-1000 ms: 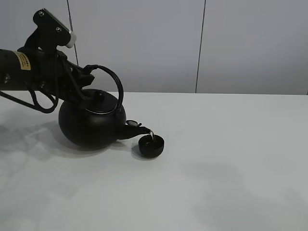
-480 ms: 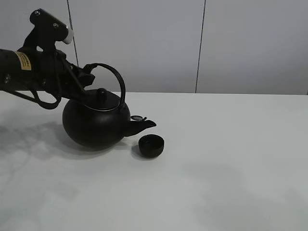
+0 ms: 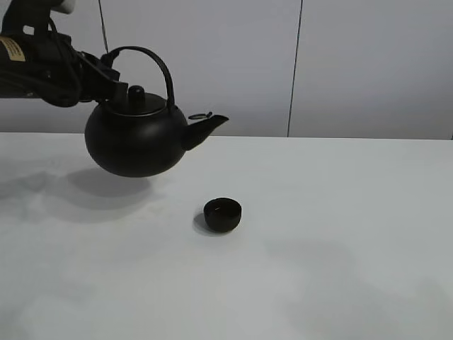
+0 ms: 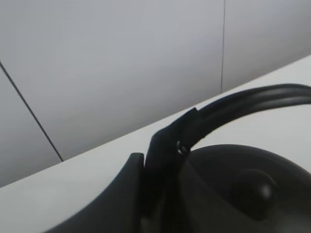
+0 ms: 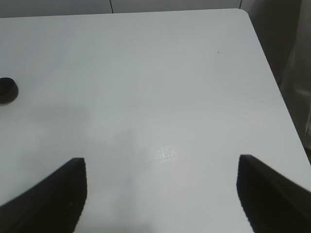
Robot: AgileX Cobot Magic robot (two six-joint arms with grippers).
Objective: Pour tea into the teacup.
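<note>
The small black teacup point(image 3: 223, 214) stands on the white table point(image 3: 340, 234); it also shows at the edge of the right wrist view point(image 5: 7, 90). The big round black kettle point(image 3: 134, 138) hangs level in the air above and to the left of the cup, its spout pointing right. My left gripper point(image 3: 107, 65) is shut on the kettle's arched handle point(image 4: 243, 104); the kettle body point(image 4: 233, 189) shows in the lower right of the left wrist view. My right gripper point(image 5: 160, 194) is open over bare table, far to the right of the cup, and is out of the exterior view.
A grey panelled wall point(image 3: 297, 64) stands behind the table. The table's right edge point(image 5: 265, 58) shows in the right wrist view.
The left gripper has lifted the kettle up and to the left, away from the teacup, and tilted it back to level. The stream from the spout has stopped. The teacup stayed put.
</note>
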